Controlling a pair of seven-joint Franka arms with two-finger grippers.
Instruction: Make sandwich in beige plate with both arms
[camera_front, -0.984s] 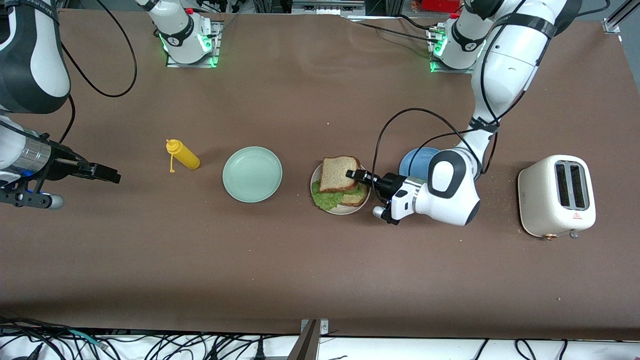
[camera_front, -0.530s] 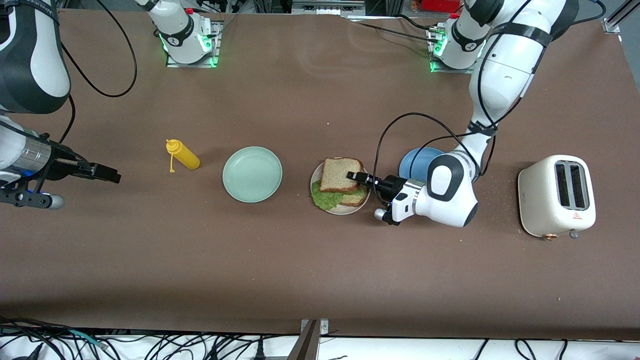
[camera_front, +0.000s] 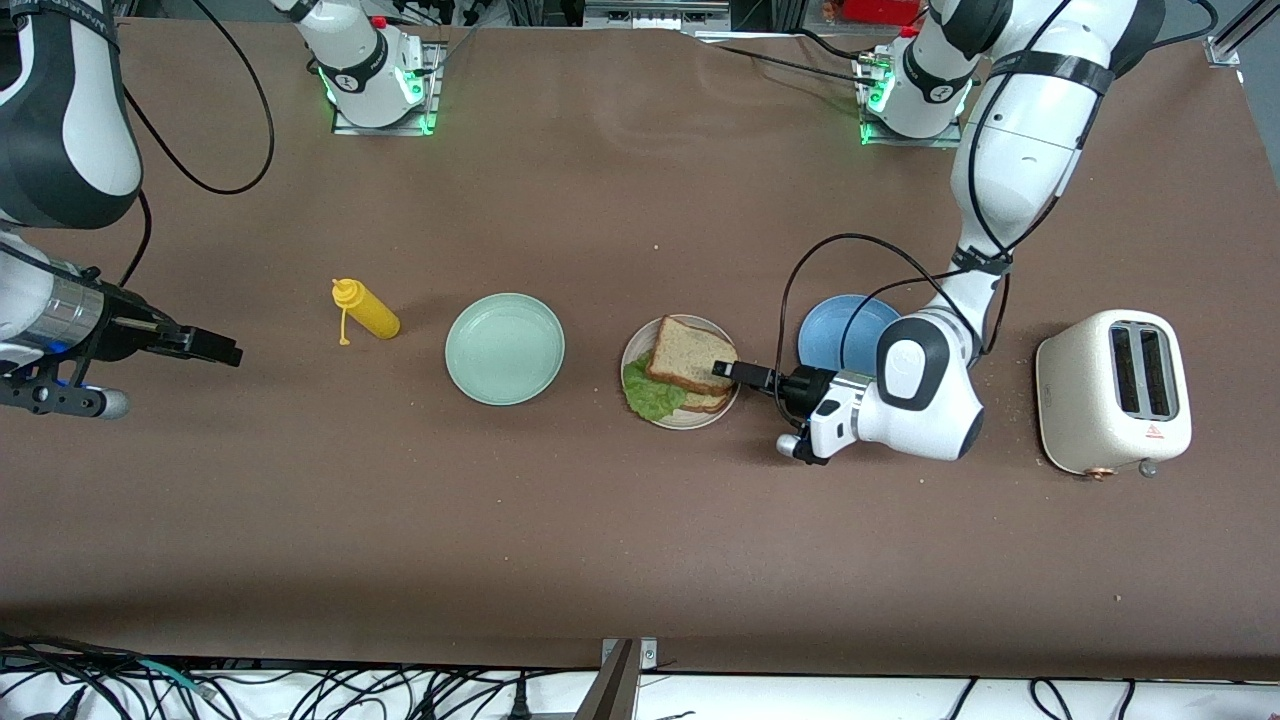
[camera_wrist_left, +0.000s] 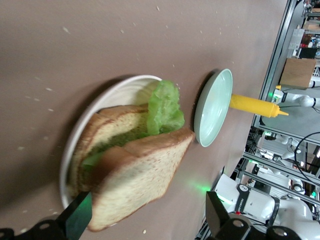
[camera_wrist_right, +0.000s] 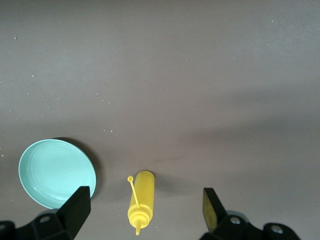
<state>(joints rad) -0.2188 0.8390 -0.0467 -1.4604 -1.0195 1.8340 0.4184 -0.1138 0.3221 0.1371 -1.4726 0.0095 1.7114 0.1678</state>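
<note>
Brown speckled toast forms the sandwich (camera_front: 690, 365), two slices stacked with a ruffled green lettuce leaf between them, lying in the beige plate (camera_front: 640, 352) near the middle of the table; the upper slice sits skewed, its edge toward the left arm's end of the table overhanging the lower slice, and the lettuce spills out on the side toward the mint-green plate (camera_front: 505, 348); the left gripper (camera_front: 727, 370) stands at the plate's rim, jaws spread wide, with one finger (camera_wrist_left: 76, 216) just beside the toast's corner in the left wrist view and nothing held between them; the step in hand appears to be the release of the top slice, so the stack looks essentially built; the next move would call for a level withdrawal of the left arm, away from the overhanging crust so that the slice is not dragged off; compared with a second ago, the jaws, then pinched on the top slice over the plate, have opened, the slice has settled lower onto the lettuce, and the arm has drawn back toward the blue plate (camera_front: 845, 327); the right gripper (camera_front: 220, 350) waits open over bare table, with the yellow squeeze bottle (camera_front: 366, 309) between it and the mint-green plate, unchanged.
</note>
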